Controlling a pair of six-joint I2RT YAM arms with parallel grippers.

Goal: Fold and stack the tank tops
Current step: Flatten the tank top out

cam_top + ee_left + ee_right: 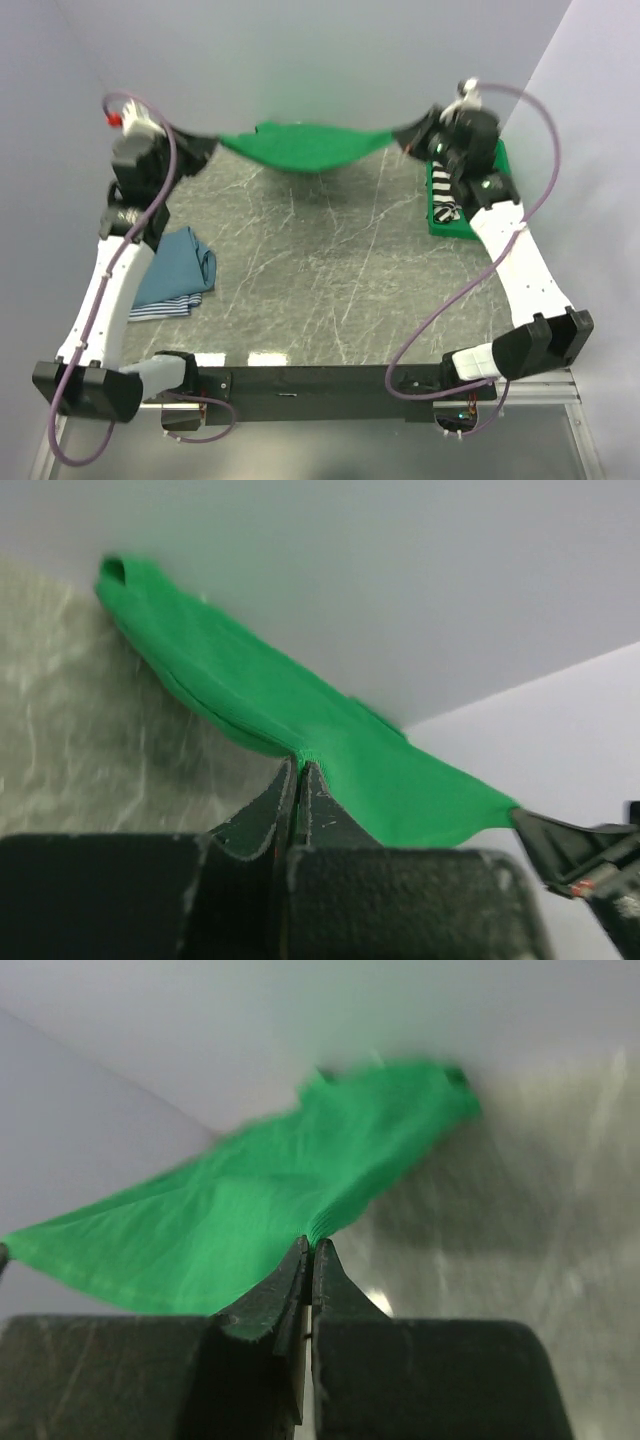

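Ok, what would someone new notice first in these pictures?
The bright green tank top, stretched in the air over the far side of the table between the left gripper and the right gripper, both shut on its edge. Then the folded blue tops by the left arm, and a black-and-white striped top in the green bin on the right.

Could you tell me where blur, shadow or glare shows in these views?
Top external: the green tank top casts a soft shadow on the table, with glare near its front edge. Right wrist: the cloth's far end is smeared. Left wrist: cloth crisp, table soft.
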